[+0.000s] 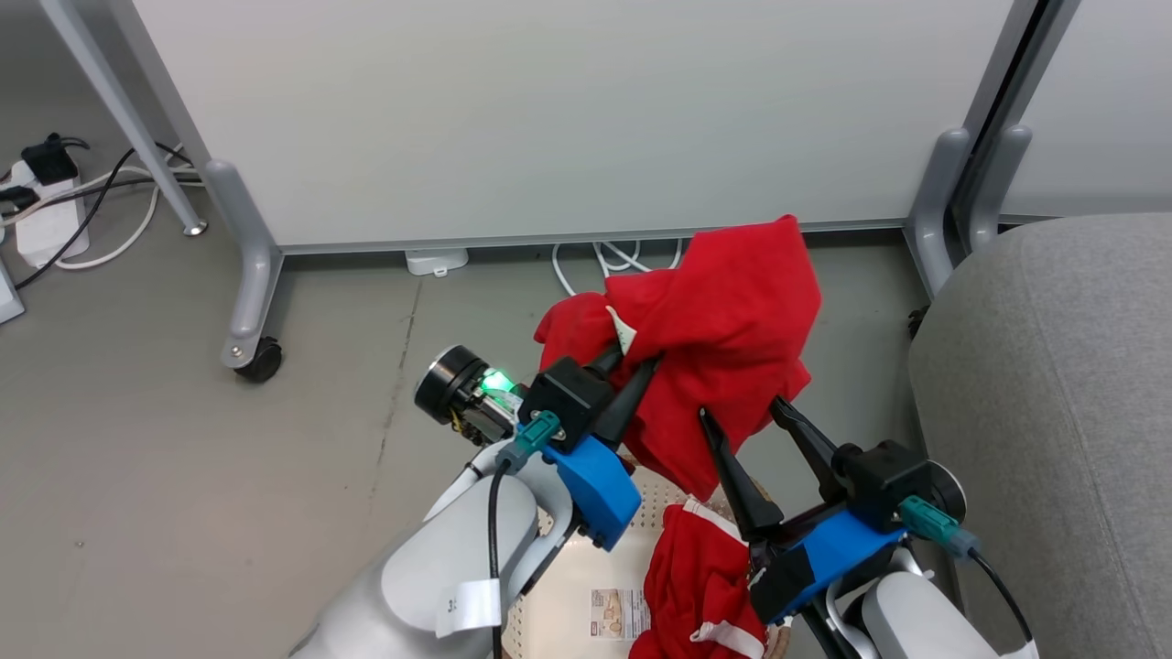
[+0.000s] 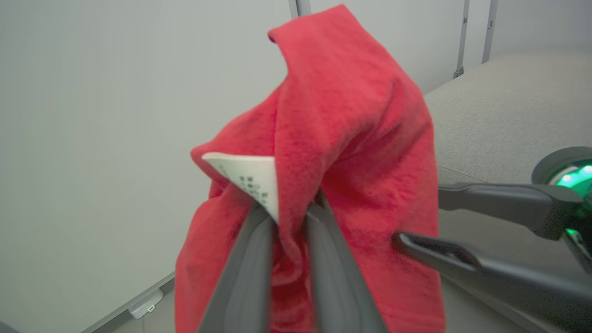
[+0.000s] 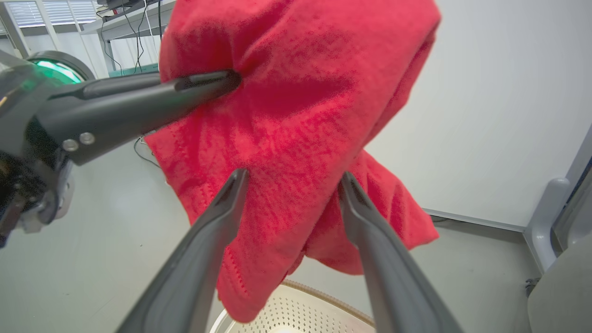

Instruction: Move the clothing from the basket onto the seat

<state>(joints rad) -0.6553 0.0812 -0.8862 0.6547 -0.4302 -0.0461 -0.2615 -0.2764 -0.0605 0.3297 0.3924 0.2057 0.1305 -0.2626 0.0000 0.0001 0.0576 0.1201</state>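
One red garment (image 1: 723, 311) hangs in the air above the basket (image 1: 568, 595), and my left gripper (image 1: 632, 361) is shut on it near its white label (image 2: 249, 178). The pinched fold sits between the left gripper (image 2: 289, 210) fingers. My right gripper (image 1: 742, 410) is open just below and to the right, its fingertips at the cloth's lower edge. In the right wrist view, the garment (image 3: 296, 115) drapes across the gap of the right gripper (image 3: 291, 185). The second red garment (image 1: 700, 577) with white trim lies in the basket (image 3: 314, 310). The grey seat (image 1: 1053, 412) is at the right.
A white partition panel (image 1: 549, 110) on grey wheeled legs (image 1: 247, 293) stands close behind the garment. Cables and a power strip (image 1: 46, 201) lie on the grey floor at the far left. Another grey leg (image 1: 943, 210) stands by the seat's corner.
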